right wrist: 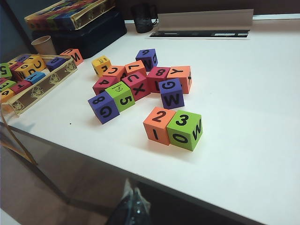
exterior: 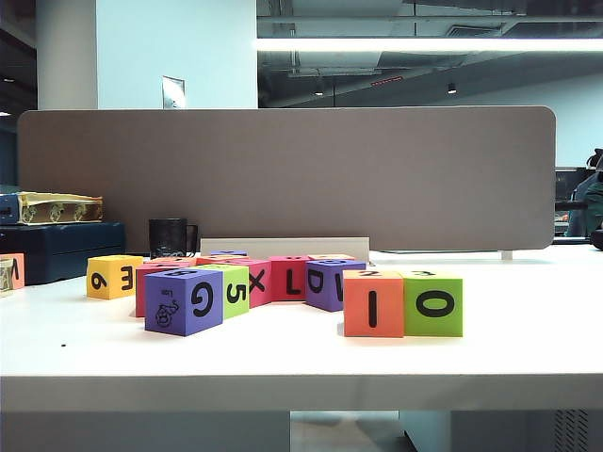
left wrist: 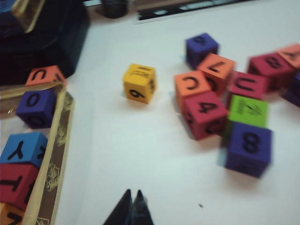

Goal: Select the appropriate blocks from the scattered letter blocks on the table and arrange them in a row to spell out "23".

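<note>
Looks finished: orange block (right wrist: 158, 124) and lime green block (right wrist: 184, 129) touching in a row near the counter (right wrist: 243, 117) front edge, tops reading "23", while left claw (left wrist: 132, 196) and right claw (right wrist: 133, 197) hang closed, empty.

Black mug (exterior: 171, 237), grey partition (exterior: 283, 174), gold-edged block tray (right wrist: 35, 89), paper cup (right wrist: 44, 45).

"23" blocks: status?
Left gripper shut, empty, above bare table. Right gripper shut, off the table edge. Orange block and green block touching, tops reading "23". Nothing obstructing.
</note>
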